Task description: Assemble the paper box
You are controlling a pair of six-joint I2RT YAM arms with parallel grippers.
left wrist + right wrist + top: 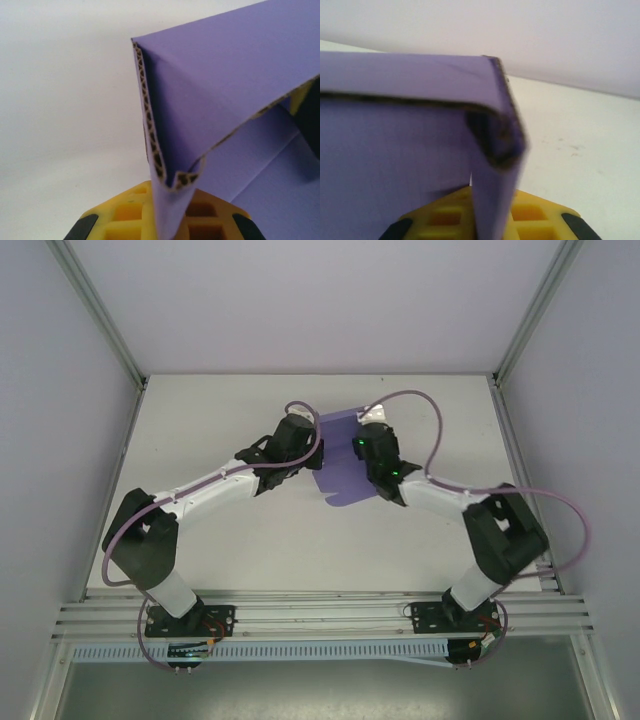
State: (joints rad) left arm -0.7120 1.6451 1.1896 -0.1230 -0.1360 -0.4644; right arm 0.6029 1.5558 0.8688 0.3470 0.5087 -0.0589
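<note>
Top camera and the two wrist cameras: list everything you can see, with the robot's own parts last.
paper box: one, lavender-purple, mid-table between the grippers, partly folded
table: one, white, under everything
enclosure walls: three, pale grey, left, back and right of the table
rails: several, silver, along the near edge
cables: two, purple, looping along the arms
left arm: one, white and black, reaching from near left
right arm: one, white and black, reaching from near right
left gripper: one, yellow fingers, shut on a box flap
right gripper: one, yellow fingers, box flap between them, grip unclear
</note>
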